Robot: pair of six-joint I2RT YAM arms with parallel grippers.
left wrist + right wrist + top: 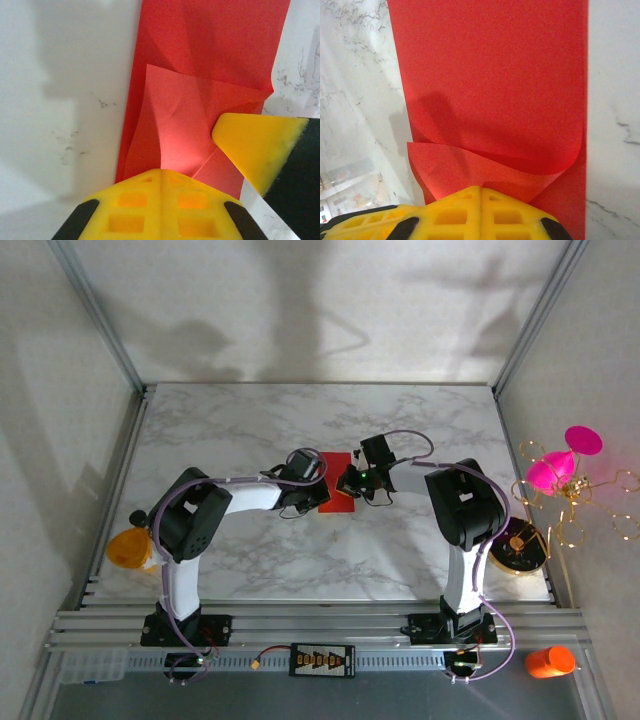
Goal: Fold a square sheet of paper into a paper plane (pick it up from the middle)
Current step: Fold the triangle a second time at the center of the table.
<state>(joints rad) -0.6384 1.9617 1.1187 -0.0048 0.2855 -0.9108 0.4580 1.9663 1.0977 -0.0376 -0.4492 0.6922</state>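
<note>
The square sheet of paper (337, 468) is bright red and lies partly folded into a narrow strip in the middle of the marble table. My left gripper (313, 480) meets it from the left and my right gripper (351, 483) from the right. In the left wrist view the left gripper (161, 172) is shut, and a paler raised flap of the paper (190, 115) runs into its tips. One of the right gripper's fingers (252, 150) rests on that flap. In the right wrist view the right gripper (481, 189) is shut on the curled-up flap of the paper (485, 165).
A magenta cone ornament with gold wire (560, 465) stands off the table's right edge. A round dark-and-yellow object (522, 545) sits below it. An orange bottle (550, 661) lies at the near right. An orange object (128, 548) is at the left edge.
</note>
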